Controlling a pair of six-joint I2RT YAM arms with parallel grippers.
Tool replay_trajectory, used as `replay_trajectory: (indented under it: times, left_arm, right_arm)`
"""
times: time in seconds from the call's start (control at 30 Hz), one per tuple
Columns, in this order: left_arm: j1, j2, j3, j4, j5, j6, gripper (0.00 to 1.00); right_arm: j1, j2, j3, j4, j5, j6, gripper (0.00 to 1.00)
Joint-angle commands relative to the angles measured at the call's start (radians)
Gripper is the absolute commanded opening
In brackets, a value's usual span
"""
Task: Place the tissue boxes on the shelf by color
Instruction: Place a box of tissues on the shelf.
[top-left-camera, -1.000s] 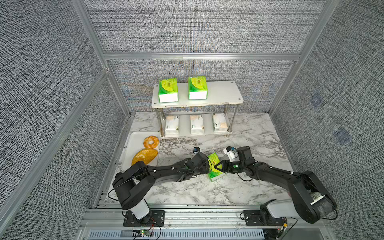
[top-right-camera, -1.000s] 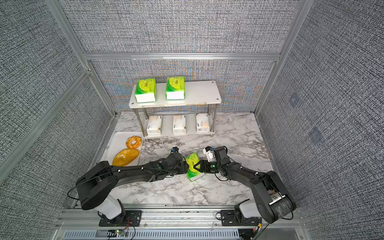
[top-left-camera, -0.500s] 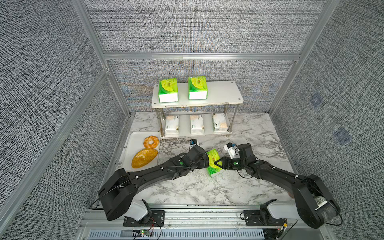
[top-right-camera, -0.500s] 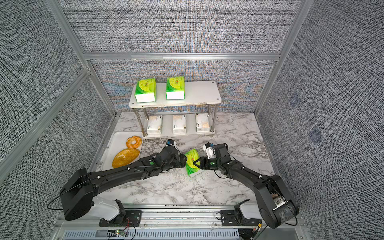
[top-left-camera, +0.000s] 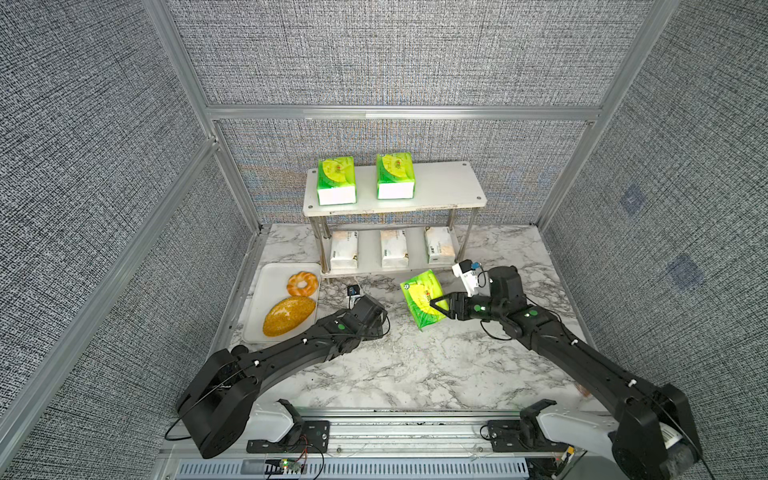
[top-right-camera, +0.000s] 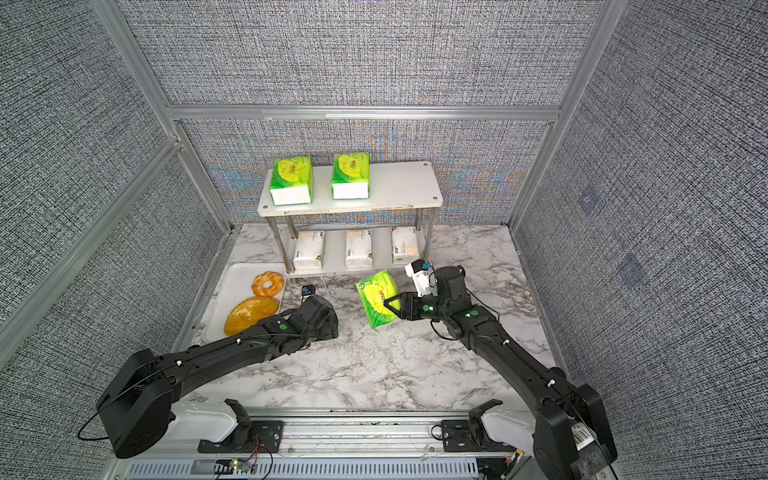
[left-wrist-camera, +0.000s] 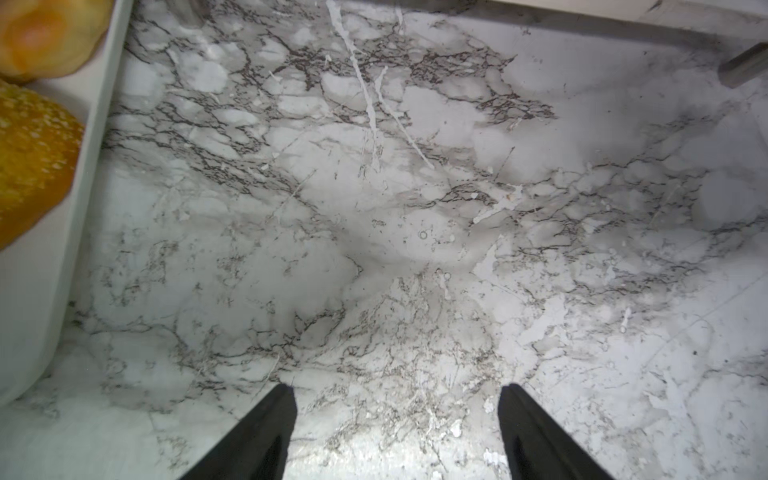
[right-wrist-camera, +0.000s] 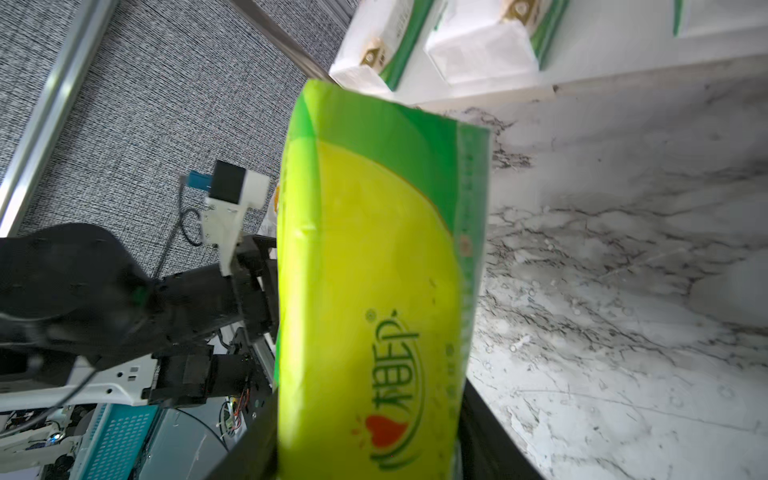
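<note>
Green pack (top-left-camera: 417, 291) clamped in right gripper (top-left-camera: 435, 306); left gripper (left-wrist-camera: 395, 388) wide, empty. Next, probably: lift it onto the shelf (top-left-camera: 444, 187) top ahead.

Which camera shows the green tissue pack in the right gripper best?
Right wrist view: the green tissue pack fills the frame, logo legible. Both top views show it small; the left wrist view misses it.

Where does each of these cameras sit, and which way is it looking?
Both top views: high over the front, looking down on the shelf, tray, left arm and right arm.
Left wrist: on the left arm, facing down at the table; the open left end effector shows.
Right wrist: on the right arm, facing the green tissue pack in the right end effector.
Shared: that pack, in top and right wrist views.
</note>
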Motion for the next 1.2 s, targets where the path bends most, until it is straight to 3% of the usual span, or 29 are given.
replay_trajectory:
  times: [0.0,0.37,0.7,0.97,1.17]
  left_arm:
    - [0.003,0.010,-0.003,0.004,-0.010,0.010,0.82]
    - [0.004,-0.007,-0.016,0.009,-0.013,0.012,0.81]
    - [0.004,-0.011,-0.008,0.003,-0.012,0.021,0.81]
    - [0.004,-0.009,-0.008,0.003,-0.012,0.020,0.81]
    - [0.004,0.004,0.002,0.004,-0.007,0.018,0.81]
  right_arm:
    - [-0.003,-0.023,0.089,0.001,-0.018,-0.005,0.53]
    - [-0.063,-0.009,0.397,0.022,0.125,-0.014,0.53]
    - [-0.156,0.201,0.678,0.081,0.243,-0.008,0.53]
    - [-0.230,0.397,0.880,0.077,0.187,0.055,0.53]
    - [-0.229,0.513,1.003,0.007,0.184,0.055,0.53]
